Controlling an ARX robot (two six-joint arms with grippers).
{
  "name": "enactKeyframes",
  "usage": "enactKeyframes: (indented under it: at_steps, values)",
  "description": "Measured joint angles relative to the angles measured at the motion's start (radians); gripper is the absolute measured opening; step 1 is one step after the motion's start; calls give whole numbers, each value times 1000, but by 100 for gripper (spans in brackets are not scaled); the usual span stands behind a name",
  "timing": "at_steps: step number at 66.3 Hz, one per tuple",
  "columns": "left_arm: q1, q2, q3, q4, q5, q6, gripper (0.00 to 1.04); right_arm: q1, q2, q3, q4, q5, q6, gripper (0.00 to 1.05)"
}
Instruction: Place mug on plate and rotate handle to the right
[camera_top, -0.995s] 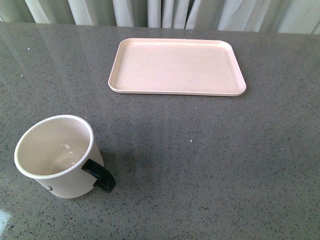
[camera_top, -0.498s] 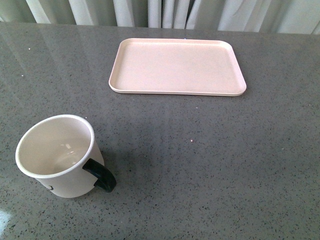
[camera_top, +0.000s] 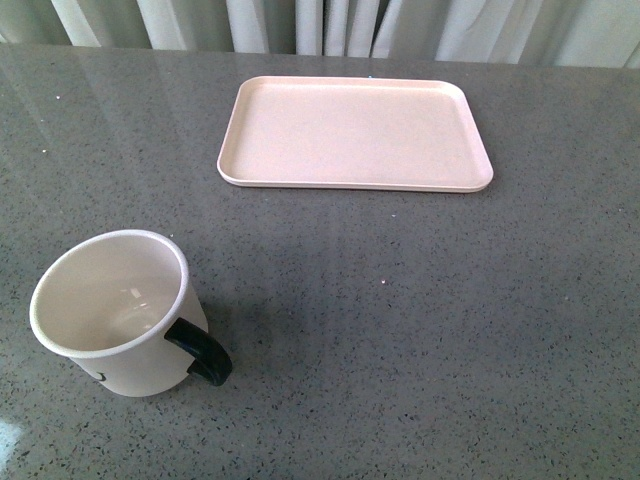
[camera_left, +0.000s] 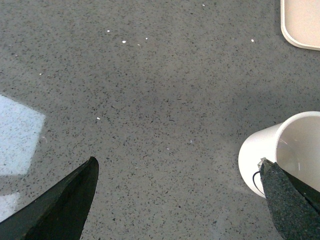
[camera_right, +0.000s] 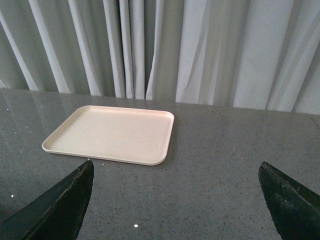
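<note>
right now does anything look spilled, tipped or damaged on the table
Nothing stands out. The mug stands upright and empty on the grey table, its handle intact. The plate lies flat and bare, apart from the mug. No spill or crack shows.

A glossy dark grey tabletop of speckled stone-like material (camera_top: 430, 330) filled nearly all of the front view, peppered with fine black flecks and a few scattered white specks from the near edge to the far edge. Along that far edge hung pale grey-white fabric curtains (camera_right: 215, 50) in long vertical pleats, which met the tabletop's back line and were faintly mirrored as soft light streaks in the polished surface. At the near left, a pale bluish patch of reflected light (camera_left: 15, 135) lay on the grey surface.
</note>
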Motion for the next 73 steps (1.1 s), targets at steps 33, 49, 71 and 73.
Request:
enactKeyframes:
  at_steps: [33,49,71,73]
  values:
    - [-127,161,10,98,-21,-74,96,0,0,0,0,0,0,96]
    - [-153,209,12,132,-19,-101,96,0,0,0,0,0,0,96]
    - [-183,280,16,196,10,-119,96,0,0,0,0,0,0,96]
    - [-185,287,16,201,11,-119,96,0,0,0,0,0,0,96]
